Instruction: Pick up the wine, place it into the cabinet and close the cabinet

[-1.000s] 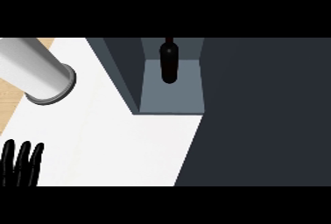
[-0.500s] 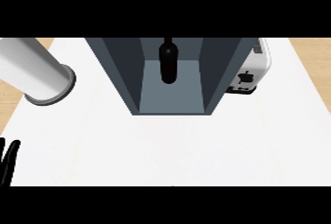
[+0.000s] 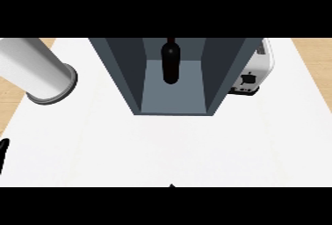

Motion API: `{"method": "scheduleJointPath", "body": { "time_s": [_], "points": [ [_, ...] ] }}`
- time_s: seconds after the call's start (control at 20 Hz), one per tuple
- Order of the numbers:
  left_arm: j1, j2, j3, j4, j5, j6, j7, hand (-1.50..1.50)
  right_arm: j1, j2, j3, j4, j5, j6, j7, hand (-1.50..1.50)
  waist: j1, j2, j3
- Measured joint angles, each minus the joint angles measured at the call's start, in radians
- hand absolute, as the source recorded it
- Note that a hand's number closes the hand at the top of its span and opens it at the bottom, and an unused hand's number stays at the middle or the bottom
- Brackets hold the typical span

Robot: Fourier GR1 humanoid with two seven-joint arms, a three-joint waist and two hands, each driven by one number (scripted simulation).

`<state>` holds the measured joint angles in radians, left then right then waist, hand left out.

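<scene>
The dark glass wine bottle point(image 3: 170, 61) already stands upright inside the open grey box cabinet point(image 3: 220, 74), toward its back and about midway between the side walls. You can take the placing step as done. It's set deep, likely so a closing door has room in front of it.

No hand is touching the bottle.

You won't see the cabinet door in this view. I can't tell where it hangs, so closing appears to be what's left, but which hand suits it is a guess.

Left hand point(image 3: 3, 151): only a sliver of black at the left edge, low down, well apart from the cabinet. I can't tell how its fingers are set. Right hand: likely the small black tip just showing at the bottom edge, near the centre.

Around it:
- A big light-grey cylinder with a darker rim point(image 3: 40, 70) comes in from upper left, near the cabinet's left wall but apart from it. I can't say what it is.
- A white appliance with a black knob panel point(image 3: 254, 72) sits just beside the right wall. It may crowd a door swinging that side.
- The white countertop point(image 3: 168, 149) in front of the opening has nothing standing on it.
</scene>
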<state>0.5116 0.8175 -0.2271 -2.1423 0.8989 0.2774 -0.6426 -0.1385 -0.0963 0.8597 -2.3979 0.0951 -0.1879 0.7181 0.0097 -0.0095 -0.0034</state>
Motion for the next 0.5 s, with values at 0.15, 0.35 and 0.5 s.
{"method": "scheduleJointPath", "body": {
  "time_s": [0.15, 0.35, 0.5],
  "points": [
    [-0.023, -0.01, 0.011, 0.013, 0.016, -0.016, 0.017, -1.5, -0.069, -0.032, 0.019, 0.006, 0.023, -0.063, 0.01, 1.5, 0.0, 0.002, 0.0],
    [-0.033, -0.01, 0.033, 0.014, 0.033, -0.043, 0.041, -1.5, -0.162, -0.069, 0.034, 0.021, 0.013, -0.13, 0.032, 1.5, 0.008, 0.005, 0.0],
    [-0.066, -0.015, 0.039, 0.024, 0.046, -0.047, 0.066, -1.5, -0.244, -0.08, 0.028, 0.043, -0.038, -0.175, 0.039, 1.5, 0.013, 0.009, 0.0]
  ]
}}
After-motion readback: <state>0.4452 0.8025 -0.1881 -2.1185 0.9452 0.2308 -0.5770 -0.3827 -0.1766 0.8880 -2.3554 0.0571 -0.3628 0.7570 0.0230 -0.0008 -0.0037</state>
